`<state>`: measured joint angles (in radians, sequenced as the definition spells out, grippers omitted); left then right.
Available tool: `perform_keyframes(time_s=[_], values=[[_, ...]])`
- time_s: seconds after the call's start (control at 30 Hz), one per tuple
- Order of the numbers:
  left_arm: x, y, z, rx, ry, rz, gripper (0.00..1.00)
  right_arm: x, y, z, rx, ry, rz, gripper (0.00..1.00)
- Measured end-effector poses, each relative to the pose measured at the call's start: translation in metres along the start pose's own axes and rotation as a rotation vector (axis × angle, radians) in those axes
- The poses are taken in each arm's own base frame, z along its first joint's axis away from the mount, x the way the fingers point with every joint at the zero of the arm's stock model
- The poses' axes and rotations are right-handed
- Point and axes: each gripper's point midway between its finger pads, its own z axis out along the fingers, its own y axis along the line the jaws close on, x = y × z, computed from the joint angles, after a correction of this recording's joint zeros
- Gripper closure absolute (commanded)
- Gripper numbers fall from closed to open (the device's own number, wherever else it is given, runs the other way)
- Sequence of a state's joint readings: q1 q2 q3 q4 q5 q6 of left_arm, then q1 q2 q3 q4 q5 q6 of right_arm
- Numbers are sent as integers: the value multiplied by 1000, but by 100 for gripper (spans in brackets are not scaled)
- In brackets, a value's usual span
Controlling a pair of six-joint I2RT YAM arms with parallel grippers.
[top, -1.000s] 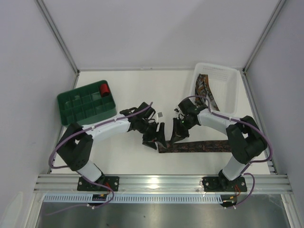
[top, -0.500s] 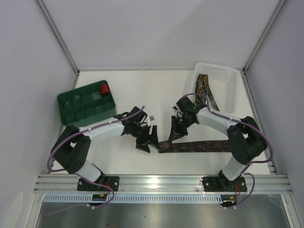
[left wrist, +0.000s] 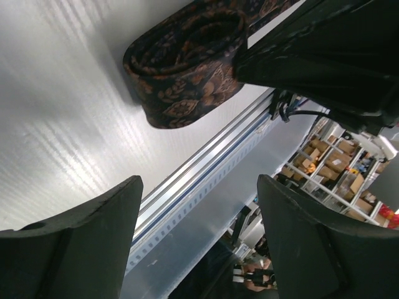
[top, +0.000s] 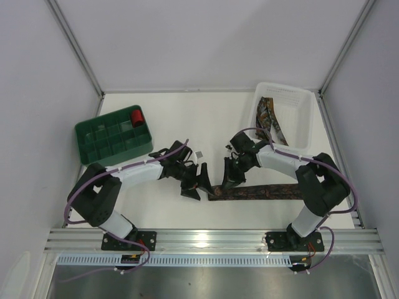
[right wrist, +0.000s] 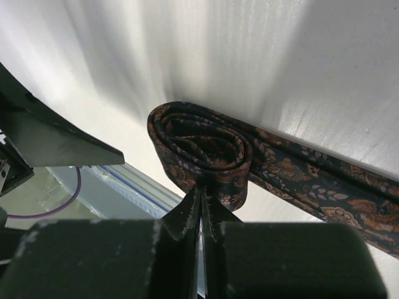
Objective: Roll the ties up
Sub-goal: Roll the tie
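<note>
My left pincer (top: 196, 184) wide, my right pincer (top: 228, 180) closed at the roll

The tie (top: 268, 192) lies flat along the near table (top: 187, 118); its rolled end (right wrist: 199, 146) sits at my right fingertips, which are pressed together against its rim; my left pincer stands just beside that coil, holding nothing; a second tie (top: 269, 118) lies in the white basket (top: 305, 99).

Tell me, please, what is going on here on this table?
Two robot arms are rolling a tie that lies flat on the table. One end of it is rolled up into a small coil. The right gripper is shut, its tips at the coil. The left gripper is open beside it, holding nothing. More ties wait in the white basket.
</note>
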<state>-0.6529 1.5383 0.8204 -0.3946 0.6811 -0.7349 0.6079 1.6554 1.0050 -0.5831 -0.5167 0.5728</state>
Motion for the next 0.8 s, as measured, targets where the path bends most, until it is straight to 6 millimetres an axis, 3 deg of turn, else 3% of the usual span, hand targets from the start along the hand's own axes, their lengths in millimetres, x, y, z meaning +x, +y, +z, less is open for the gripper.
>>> perform_keyframes(time_s=[0.17,0.53,0.8], values=[[-7,-5,8,40,2,-33,21,1,-6,7,4,9,11,95],[-12,13,33,20,27,-155,23,4,-27,10,22,15,43,96],[-18,15,41,15,34,-186,26,3,-30,14,14,23,45,96]])
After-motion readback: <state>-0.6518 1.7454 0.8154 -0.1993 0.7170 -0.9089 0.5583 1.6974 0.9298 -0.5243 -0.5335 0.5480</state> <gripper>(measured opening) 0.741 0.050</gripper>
